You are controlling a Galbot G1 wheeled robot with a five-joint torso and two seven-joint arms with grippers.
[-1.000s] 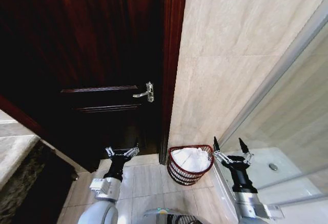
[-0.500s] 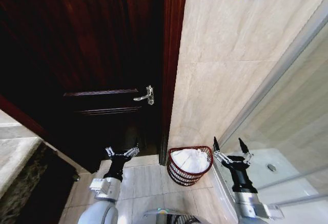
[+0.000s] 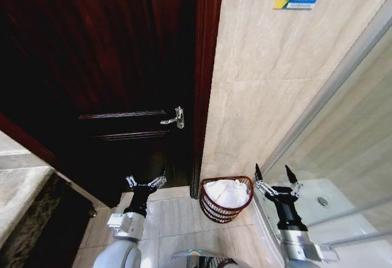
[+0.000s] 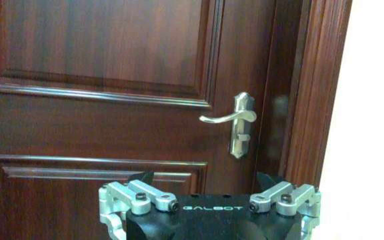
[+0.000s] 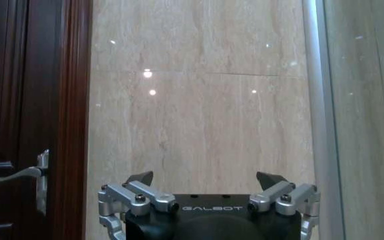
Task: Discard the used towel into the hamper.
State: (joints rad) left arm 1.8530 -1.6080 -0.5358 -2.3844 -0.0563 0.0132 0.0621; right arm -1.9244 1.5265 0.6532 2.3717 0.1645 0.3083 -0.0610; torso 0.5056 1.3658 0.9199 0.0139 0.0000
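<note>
The hamper (image 3: pixel 211 209), a round dark red wire basket, stands on the tiled floor against the beige wall beside the door frame. A white towel (image 3: pixel 226 192) lies bunched inside it. My left gripper (image 3: pixel 146 181) hangs open to the hamper's left, in front of the dark wooden door, with nothing between its fingers. My right gripper (image 3: pixel 276 177) is open just right of the hamper's rim, also holding nothing. In the wrist views both grippers, the left one (image 4: pixel 205 179) and the right one (image 5: pixel 205 178), show their fingertips spread apart.
A dark wooden door (image 3: pixel 110 65) with a silver lever handle (image 3: pixel 174 119) fills the left. A glass shower partition (image 3: pixel 343 127) and its white tray (image 3: pixel 331 197) stand at the right. A stone counter edge (image 3: pixel 18 188) lies at the far left. Floor tiles (image 3: pixel 177 219) run between the arms.
The whole head view has shifted down a little, so the camera has tilted up; more of the blue wall sign shows. Both grippers and the hamper keep their places.
</note>
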